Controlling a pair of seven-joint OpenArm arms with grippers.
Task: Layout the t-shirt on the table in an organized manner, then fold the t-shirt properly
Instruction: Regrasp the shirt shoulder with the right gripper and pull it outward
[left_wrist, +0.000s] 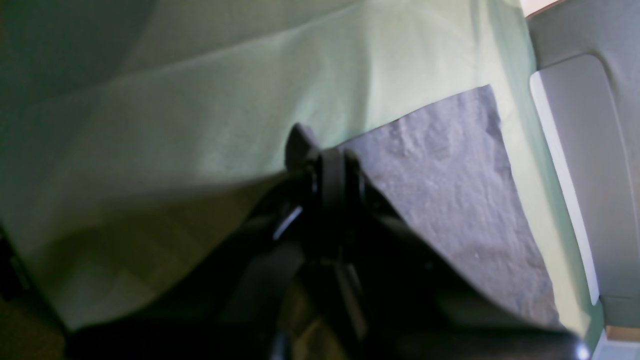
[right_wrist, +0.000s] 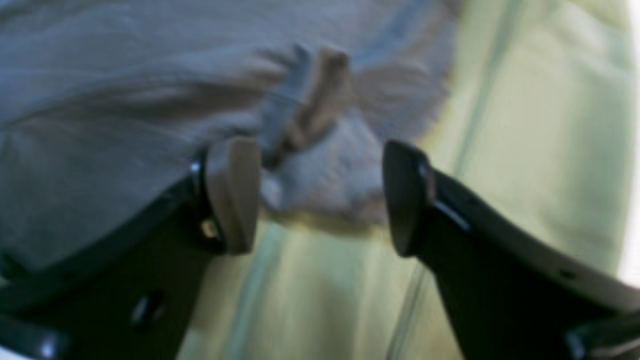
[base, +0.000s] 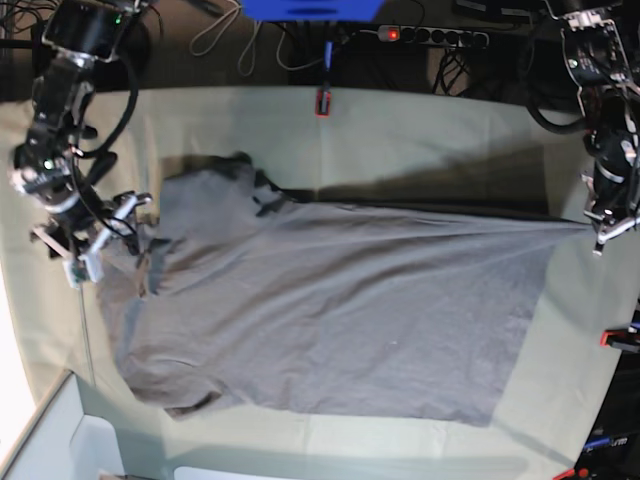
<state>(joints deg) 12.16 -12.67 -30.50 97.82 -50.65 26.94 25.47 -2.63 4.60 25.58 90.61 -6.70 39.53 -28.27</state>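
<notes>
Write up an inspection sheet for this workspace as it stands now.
Surface: table covered in creased pale green cloth, a red clamp on the far edge.
Job's things: dark grey t-shirt spread mostly flat, one corner pulled up off the cloth.
Clutter: nothing seen.
Grippers: left gripper shut on that t-shirt corner; right gripper open, fingers apart beside a bunched edge of the shirt.
Cables: power strip and loose cables behind the table.
Surroundings: white bin at the near corner.

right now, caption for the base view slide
Left gripper lifts the grey t-shirt hem taut; right gripper open beside the sleeve.
</notes>
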